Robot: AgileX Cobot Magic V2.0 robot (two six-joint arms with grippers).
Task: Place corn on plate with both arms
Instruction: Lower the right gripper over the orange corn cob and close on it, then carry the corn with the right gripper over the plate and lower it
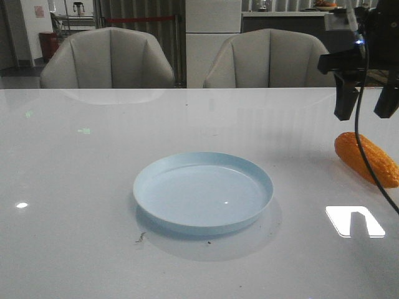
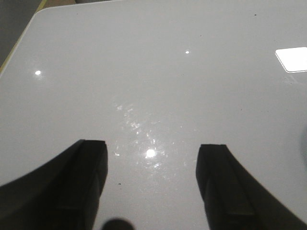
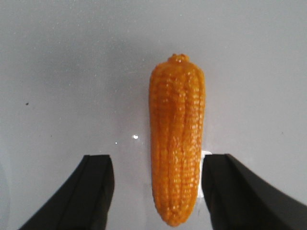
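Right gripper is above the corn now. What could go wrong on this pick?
The corn is glossy and tapered, so it may slip or roll as the open right gripper closes. It lies nearer one finger, which may nudge it sideways first. The trailing cable hangs across the corn in the front view and might snag it.

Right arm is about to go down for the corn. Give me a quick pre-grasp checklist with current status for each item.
1. Right gripper open: ok, fingers spread wide.
2. Corn between the fingers: ok, lying lengthwise in the gap in the right wrist view.
3. Gripper lowered to the corn: not ok, in the front view it hangs above the corn.
4. Plate free to receive: ok, nothing lies in it.
5. Left gripper out of the way: ok, open over bare table.
6. Cable clear of the corn: cannot tell, it crosses in front of it.
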